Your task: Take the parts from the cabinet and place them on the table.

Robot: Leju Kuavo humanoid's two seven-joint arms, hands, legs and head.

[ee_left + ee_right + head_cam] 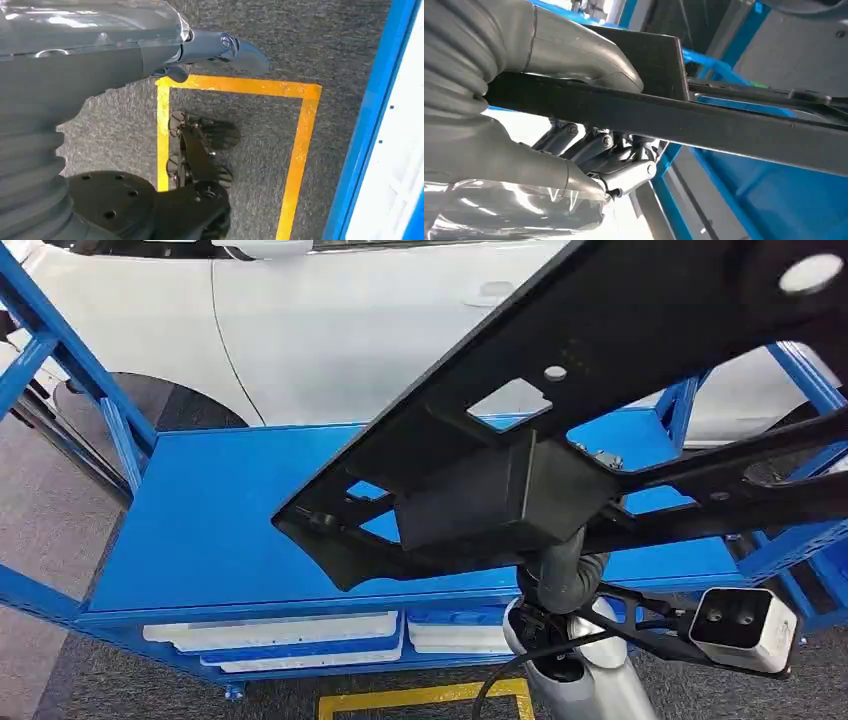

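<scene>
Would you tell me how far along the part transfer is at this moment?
Picked up: the right hand grips the large black bracket part, raised above the blue table. The left hand hangs near the floor. Left to do: setting the part down; the tabletop shows none placed.

Black part (600, 390) cut by frame edges.

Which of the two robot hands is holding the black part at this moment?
The right hand holds the black part: its thumb lies over the part's bar and its fingers curl under it. The left hand hangs over the grey floor with nothing in it.
</scene>
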